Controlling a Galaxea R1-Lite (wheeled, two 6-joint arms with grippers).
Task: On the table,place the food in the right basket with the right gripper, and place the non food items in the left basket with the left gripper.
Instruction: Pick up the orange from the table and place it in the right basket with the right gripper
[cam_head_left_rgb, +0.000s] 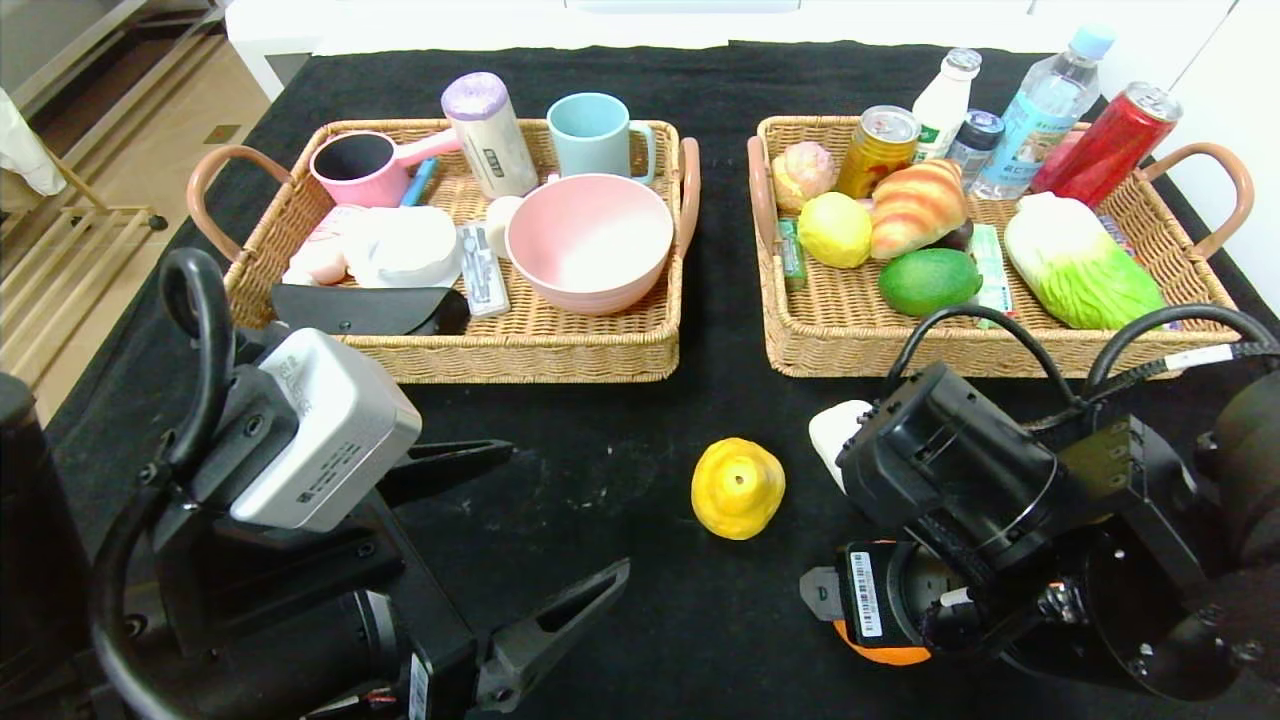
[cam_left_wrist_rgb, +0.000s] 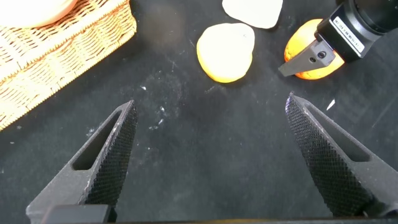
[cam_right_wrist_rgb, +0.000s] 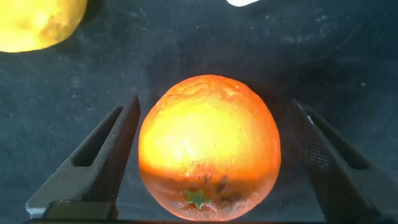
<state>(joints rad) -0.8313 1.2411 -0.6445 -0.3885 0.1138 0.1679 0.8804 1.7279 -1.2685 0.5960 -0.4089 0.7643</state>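
Right gripper down low over the black table, fingers spread wide on either side of the orange, a gap left on each side, no contact to be seen. Orange sitting on the cloth near the front edge, mostly hidden under the right wrist in the head view, only a sliver showing.

Left gripper also spread wide, hovering over bare cloth at the front left, holding nothing, touching nothing.

Yellow pear-shaped fruit on the table between the two arms, apart from both. White bar lying just beyond the right wrist, partly covered by it, near the front wall of the right basket.

In the right basket: croissant, green fruit, a lemon-like yellow fruit, a cabbage, cans and bottles along the back.

In the left basket: pink bowl at the near right corner, upright, beside a blue mug, a pink cup with a handle and other small things.
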